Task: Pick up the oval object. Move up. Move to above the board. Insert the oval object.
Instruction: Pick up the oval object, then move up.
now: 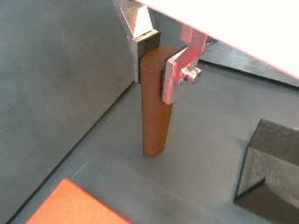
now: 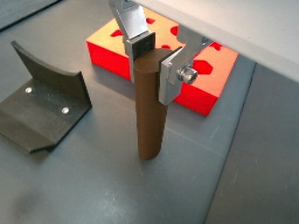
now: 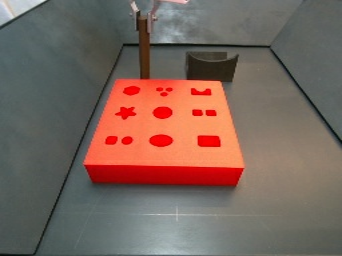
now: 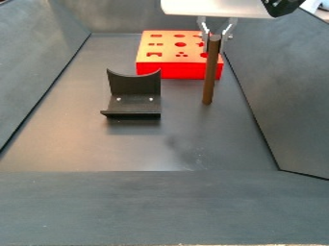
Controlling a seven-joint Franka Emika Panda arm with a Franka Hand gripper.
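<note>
1. The two-finger silver gripper [image 2: 156,54], at upper centre in a wrist view, clamps the top of the tall, slim brown oval peg [image 2: 147,109].
2. The peg stands upright on the grey floor [image 4: 193,135], just beside the flat bright red board [image 4: 178,53] with darker cut-outs.
3. The dark L-shaped fixture [image 4: 130,94] sits at centre left in a side view.

no readable text, labels, numbers anywhere

Even soft light, faint shadows, sharp focus.
</note>
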